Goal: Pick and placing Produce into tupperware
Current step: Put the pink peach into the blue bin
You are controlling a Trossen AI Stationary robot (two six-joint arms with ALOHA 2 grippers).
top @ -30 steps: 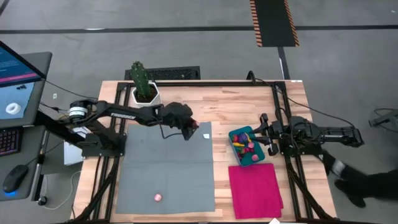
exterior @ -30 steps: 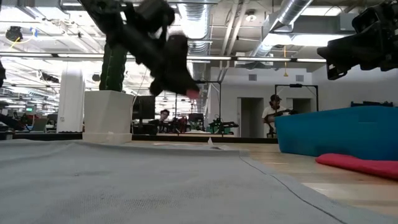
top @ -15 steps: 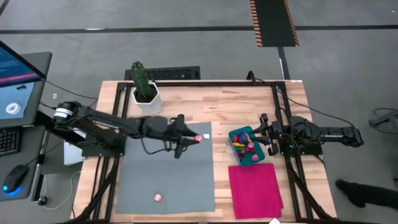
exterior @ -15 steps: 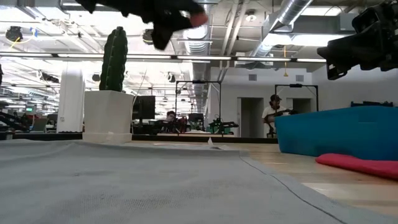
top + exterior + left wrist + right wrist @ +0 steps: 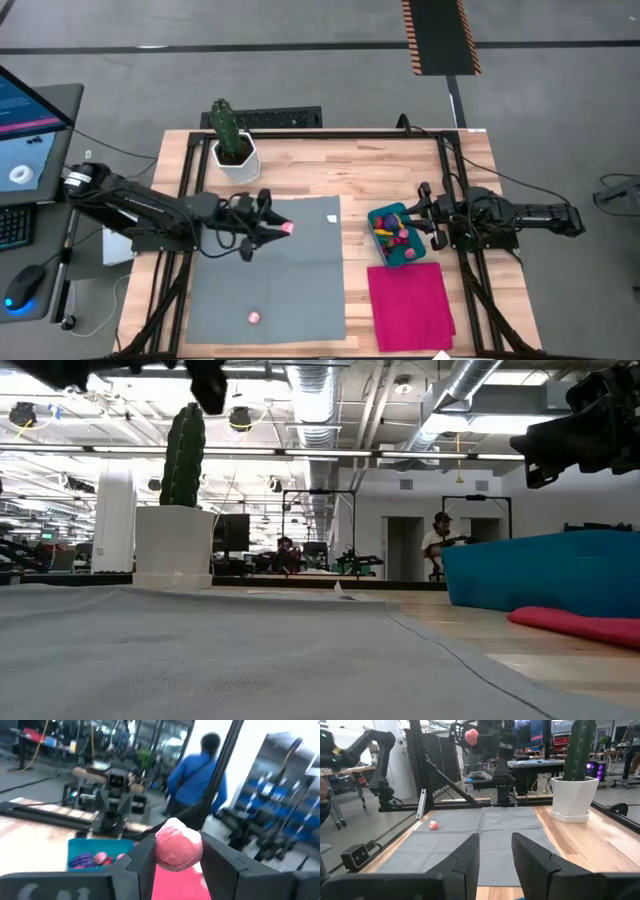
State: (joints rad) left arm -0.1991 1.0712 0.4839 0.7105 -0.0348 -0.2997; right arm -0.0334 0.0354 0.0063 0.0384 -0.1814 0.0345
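Note:
My left gripper hangs level over the grey mat, shut on a round pink toy fruit, which also shows in the right wrist view as the pink fruit. The teal tupperware stands on the wood right of the mat with several small pieces of produce in it. Another pink piece lies on the mat near its front edge. My right gripper waits open beside the tub's right side, holding nothing. My left gripper pinches the pink fruit by its two opposite sides between its two fingers. The fingers lie about level, pointing toward the table's right edge. The fruit is lifted clear, well above the mat.
A tall green cactus in a white pot stands at the mat's far left corner. A magenta cloth lies in front of the tub. Black frame rails run along both table sides. A person walks beyond the table.
My left gripper has risen with the pink fruit and drawn back toward the table's left edge. It has tipped from slanting down to about level. The fruit stays between its fingers.

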